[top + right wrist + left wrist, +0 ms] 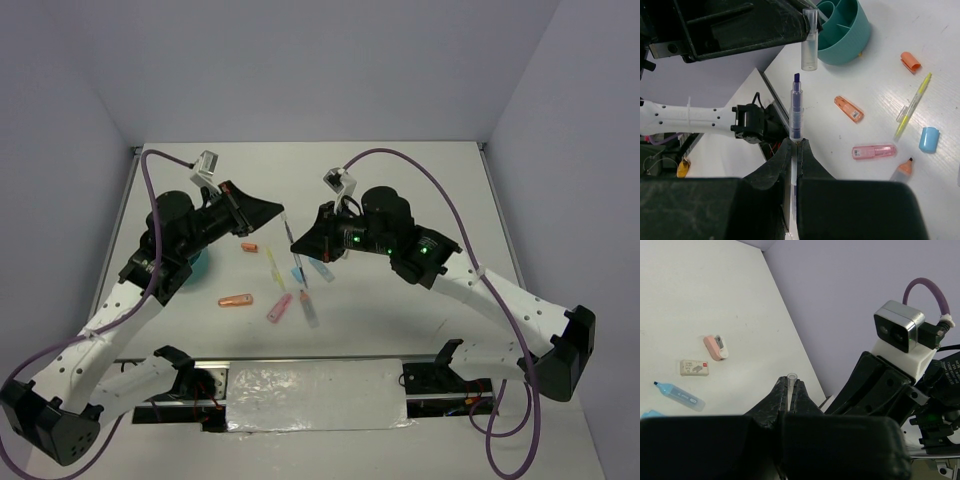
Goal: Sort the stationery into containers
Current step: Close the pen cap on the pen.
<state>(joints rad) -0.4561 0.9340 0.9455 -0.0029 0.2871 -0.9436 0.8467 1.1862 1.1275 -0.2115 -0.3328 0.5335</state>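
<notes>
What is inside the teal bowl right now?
Only dividers and bare compartments show in the teal bowl. The left gripper, holding a clear cap, covers one side.

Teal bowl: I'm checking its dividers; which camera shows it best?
Right wrist: the teal bowl shows its dividers from above. Top external shows a sliver behind the left arm; left wrist shows none.

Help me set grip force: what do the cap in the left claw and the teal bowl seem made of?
The clear cap in the left claw: likely hard transparent plastic, glossy; the background shows through it. The teal divided bowl: probably moulded plastic, smooth with a soft sheen, uniform colour, thin walls.
</notes>
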